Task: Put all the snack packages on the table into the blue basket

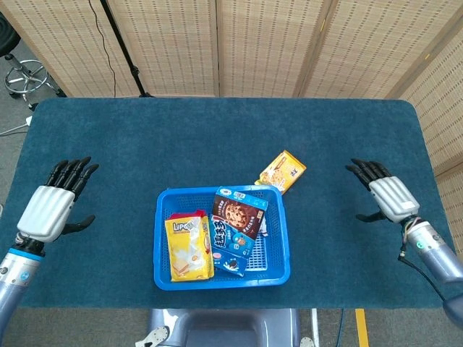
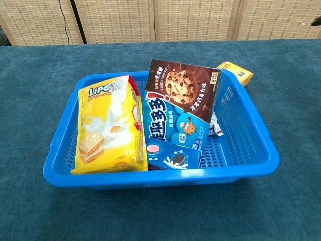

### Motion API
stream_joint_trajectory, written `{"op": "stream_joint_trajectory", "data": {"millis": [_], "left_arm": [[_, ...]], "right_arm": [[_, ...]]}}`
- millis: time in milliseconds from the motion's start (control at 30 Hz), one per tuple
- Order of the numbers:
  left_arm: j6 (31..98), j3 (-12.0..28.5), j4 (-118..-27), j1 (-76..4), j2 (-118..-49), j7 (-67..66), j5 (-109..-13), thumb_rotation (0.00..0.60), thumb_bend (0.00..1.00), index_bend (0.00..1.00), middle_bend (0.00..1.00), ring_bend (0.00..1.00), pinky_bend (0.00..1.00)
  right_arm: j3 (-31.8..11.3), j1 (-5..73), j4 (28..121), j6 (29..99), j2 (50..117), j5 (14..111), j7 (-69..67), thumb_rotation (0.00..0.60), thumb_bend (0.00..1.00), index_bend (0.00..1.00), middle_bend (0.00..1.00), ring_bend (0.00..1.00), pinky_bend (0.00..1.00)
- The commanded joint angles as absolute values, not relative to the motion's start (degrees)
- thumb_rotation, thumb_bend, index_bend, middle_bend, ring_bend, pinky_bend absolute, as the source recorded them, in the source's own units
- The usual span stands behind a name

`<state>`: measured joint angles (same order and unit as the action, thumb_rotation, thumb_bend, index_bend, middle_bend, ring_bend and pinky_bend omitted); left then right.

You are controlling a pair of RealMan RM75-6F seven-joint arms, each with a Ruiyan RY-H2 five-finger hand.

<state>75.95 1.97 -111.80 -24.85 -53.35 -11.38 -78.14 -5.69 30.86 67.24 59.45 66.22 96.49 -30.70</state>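
The blue basket (image 1: 276, 249) (image 2: 251, 143) sits near the table's front edge. Inside it lie a yellow snack bag (image 1: 189, 248) (image 2: 108, 131), a brown cookie box (image 1: 237, 215) (image 2: 183, 88) and a blue cookie package (image 1: 230, 247) (image 2: 173, 133). A yellow-orange snack box (image 1: 283, 170) (image 2: 235, 72) lies on the cloth just behind the basket's far right corner. My left hand (image 1: 52, 204) hovers far left of the basket, fingers spread, holding nothing. My right hand (image 1: 387, 195) is at the right, fingers spread and empty, well to the right of the snack box.
The table (image 1: 217, 137) is covered in dark teal cloth. Woven screens (image 1: 268, 43) stand behind it, and a stool (image 1: 25, 76) stands at the back left.
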Motion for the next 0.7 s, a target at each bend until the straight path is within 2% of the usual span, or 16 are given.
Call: {"op": "stream_joint_trajectory", "data": {"millis": [33,300,700], "left_arm": [[77.80,1.16,-111.39,-22.81,-54.33,-11.71,-78.19,0.600,0.19,0.00,0.00,0.00,0.00],[81.83,0.29,-107.07,-17.99,-59.00,-10.24,-78.61,0.600,0.19,0.00,0.00,0.00,0.00],[80.96,2.26,-107.22,-16.68,-60.41,-14.23,-74.19,0.600,0.19,0.00,0.00,0.00,0.00]], "right_arm": [[-4.30,36.06,61.40,58.13,70.18,100.59,-35.67,0.600,0.00,0.00,0.00,0.00,0.06],[-2.28,46.46,47.78,52.60,78.53,103.83,-39.58,0.600,0.00,0.00,0.00,0.00,0.10],[2.69,56.66,35.73,46.24,87.38,105.73,-45.87,0.600,0.00,0.00,0.00,0.00,0.10]]}}
